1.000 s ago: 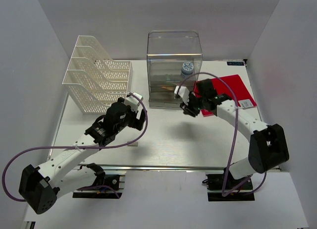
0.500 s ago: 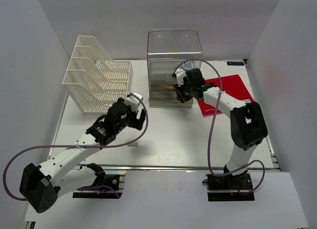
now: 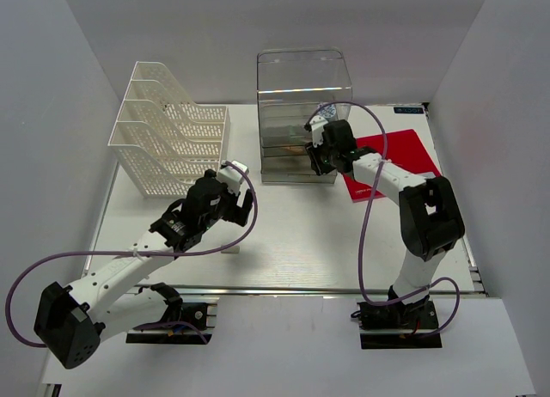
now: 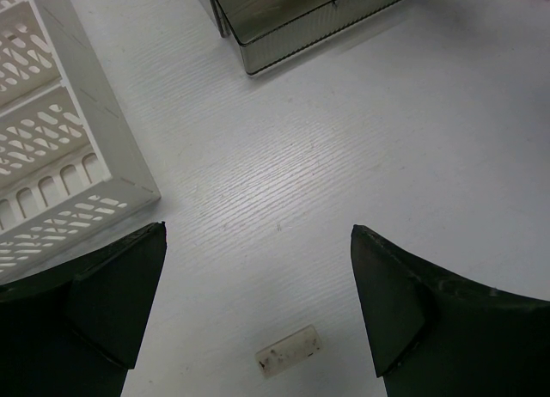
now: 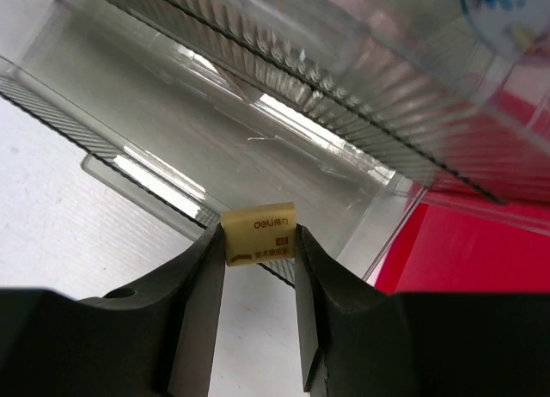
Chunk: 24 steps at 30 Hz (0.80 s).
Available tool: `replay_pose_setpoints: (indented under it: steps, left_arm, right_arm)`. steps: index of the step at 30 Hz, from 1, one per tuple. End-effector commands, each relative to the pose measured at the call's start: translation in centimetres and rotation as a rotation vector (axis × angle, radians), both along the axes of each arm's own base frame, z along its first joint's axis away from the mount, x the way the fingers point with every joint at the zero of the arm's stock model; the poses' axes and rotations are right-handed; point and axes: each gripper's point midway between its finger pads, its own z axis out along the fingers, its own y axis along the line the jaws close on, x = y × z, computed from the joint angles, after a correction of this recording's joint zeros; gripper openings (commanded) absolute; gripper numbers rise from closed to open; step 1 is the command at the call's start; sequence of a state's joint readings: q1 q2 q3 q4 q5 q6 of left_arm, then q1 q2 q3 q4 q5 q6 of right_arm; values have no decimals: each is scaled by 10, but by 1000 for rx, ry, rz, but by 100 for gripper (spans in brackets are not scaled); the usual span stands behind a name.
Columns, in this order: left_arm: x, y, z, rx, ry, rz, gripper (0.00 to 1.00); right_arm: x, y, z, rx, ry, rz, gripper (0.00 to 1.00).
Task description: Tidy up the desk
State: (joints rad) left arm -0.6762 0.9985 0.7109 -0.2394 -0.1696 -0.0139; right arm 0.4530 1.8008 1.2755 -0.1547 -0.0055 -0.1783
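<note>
The desk (image 3: pixel 301 234) is a wide white tabletop. My right gripper (image 3: pixel 320 159) is shut on a small yellowish eraser (image 5: pixel 258 234) with brown print, pinched by its two short ends. It holds the eraser up at the front lower edge of the clear plastic drawer box (image 3: pixel 301 113), whose see-through drawer (image 5: pixel 215 148) lies just behind the eraser. My left gripper (image 3: pixel 236 198) hovers over the desk left of centre, open wide with nothing between its fingers (image 4: pixel 120 285). A small flat white piece (image 4: pixel 288 351) lies on the desk below it.
A white mesh file rack (image 3: pixel 168 131) stands at the back left, its corner (image 4: pixel 51 156) close to my left gripper. A red folder (image 3: pixel 404 152) lies right of the drawer box. A blue-and-white round item (image 5: pixel 507 10) shows through the box's clear wall.
My right arm moved back and slightly down, carrying the eraser closer to the front of the drawer box. The left arm has stayed still.
</note>
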Motion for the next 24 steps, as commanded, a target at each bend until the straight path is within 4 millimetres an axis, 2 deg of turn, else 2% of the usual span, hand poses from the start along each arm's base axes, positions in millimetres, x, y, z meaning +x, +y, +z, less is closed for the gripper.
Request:
replay_pose_setpoints:
  steps: [1,2,3,4,5,7,13,19,22,24]
  left_arm:
    - [1,3,-3,11,-4,5,97]
    - [1,3,-3,11,-4,6,97]
    - [1,3,-4,12,-3,6,97]
    - [1,3,-2,9,-6,6,97]
    - [1,3,-3,12,-5,7,97]
    - [1,3,-4,12,-5,5,97]
    - [2,3,-6,17,1,9,97]
    - [2,3,-7,19,3,9,97]
    - [1,4,-8,22,5,11,97]
    - [2,4,-8,21,2,14,97]
  right_arm:
    - [9,-4,15,64,-69,-80,32]
    - [3,-5,8,65,-58,-86,30]
    - [4,-8,8,68,-66,-102,29]
    - [10,-9,16,92,-108,-121,27]
    - [3,-10,6,92,-97,-127,24]
    - [2,-14,10,103,-148,-152,23]
    - [2,-21,24,152,-233,-187,22]
    - [0,-23,18,155,-238,-200,23]
    - [7,-26,22,166,-268,-222,24]
    - [10,-23,17,162,-251,-223,24]
